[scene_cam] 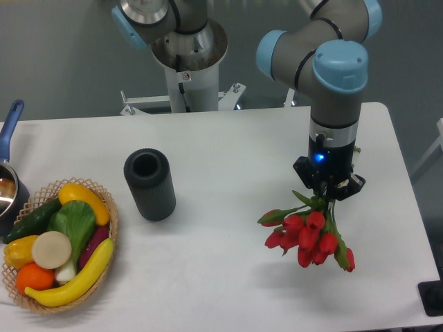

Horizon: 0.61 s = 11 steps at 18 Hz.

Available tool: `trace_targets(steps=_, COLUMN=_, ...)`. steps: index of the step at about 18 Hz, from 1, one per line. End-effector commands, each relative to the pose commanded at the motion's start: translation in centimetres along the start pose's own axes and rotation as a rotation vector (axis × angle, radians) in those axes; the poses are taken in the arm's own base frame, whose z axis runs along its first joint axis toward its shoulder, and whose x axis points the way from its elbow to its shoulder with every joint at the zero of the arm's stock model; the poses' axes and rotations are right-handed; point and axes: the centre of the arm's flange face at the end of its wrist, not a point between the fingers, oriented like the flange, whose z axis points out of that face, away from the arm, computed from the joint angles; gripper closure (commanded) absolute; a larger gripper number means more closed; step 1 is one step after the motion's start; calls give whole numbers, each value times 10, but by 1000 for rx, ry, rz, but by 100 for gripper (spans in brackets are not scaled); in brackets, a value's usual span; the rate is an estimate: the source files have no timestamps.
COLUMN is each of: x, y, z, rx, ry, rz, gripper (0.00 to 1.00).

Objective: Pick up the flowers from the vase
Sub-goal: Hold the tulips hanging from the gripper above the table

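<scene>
The flowers (306, 235), a tied bunch of red tulip buds with green leaves, hang heads-down over the right side of the table. My gripper (327, 193) is shut on their stems just above the buds. The dark grey vase (149, 184) stands upright and empty at the centre left, well apart from the flowers. Its round mouth faces up.
A wicker basket (111, 218) of fruit and vegetables sits at the front left. A blue-handled metal pot (10, 181) pokes in at the left edge. The robot's base column (188, 66) stands behind the table. A dark object (433, 299) sits at the front right corner.
</scene>
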Motion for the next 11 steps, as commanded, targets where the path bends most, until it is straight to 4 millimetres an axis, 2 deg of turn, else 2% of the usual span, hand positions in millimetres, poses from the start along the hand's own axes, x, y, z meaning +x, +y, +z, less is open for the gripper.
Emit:
trace_targets(steps=5, x=11, y=-13, z=17, rx=-52, ry=4, rz=25, gripper=87)
trace_targets(steps=11, x=11, y=-14, z=18, rx=-50, ry=8, rz=25, gripper=86)
